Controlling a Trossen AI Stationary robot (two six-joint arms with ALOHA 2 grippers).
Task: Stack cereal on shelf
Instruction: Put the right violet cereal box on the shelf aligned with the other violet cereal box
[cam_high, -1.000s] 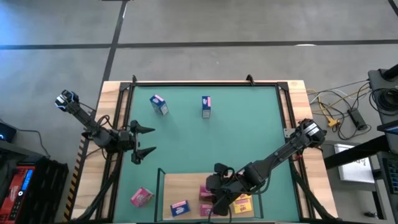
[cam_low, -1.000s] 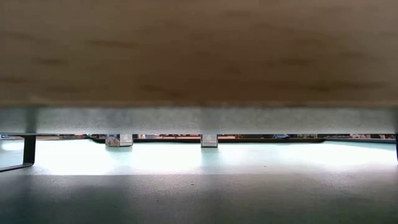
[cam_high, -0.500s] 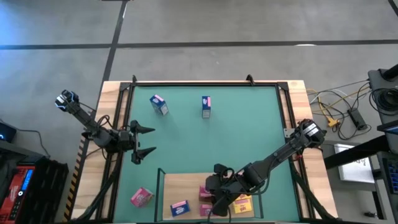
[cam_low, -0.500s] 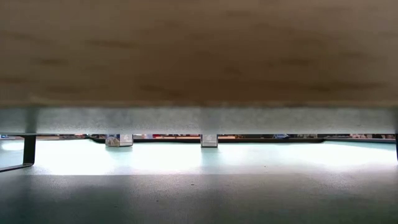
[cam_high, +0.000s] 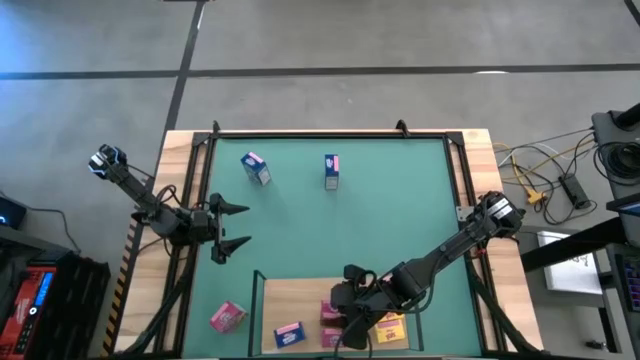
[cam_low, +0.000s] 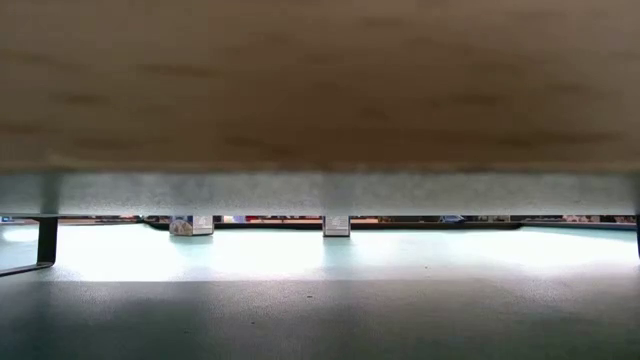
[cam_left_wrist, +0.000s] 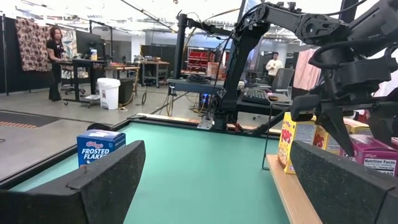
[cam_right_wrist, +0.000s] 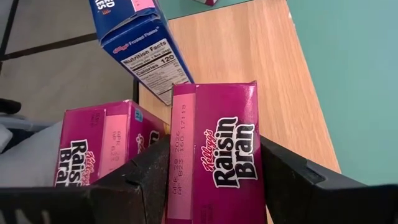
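Standing on the shelf (cam_high: 300, 300), a pink Raisin Bran box (cam_right_wrist: 217, 158) sits pinched between the right gripper's (cam_right_wrist: 214, 186) fingers, beside a second pink box (cam_right_wrist: 99, 146) and a blue box (cam_right_wrist: 140, 46). Left gripper (cam_high: 232, 227) hovers spread, well off the shelf.
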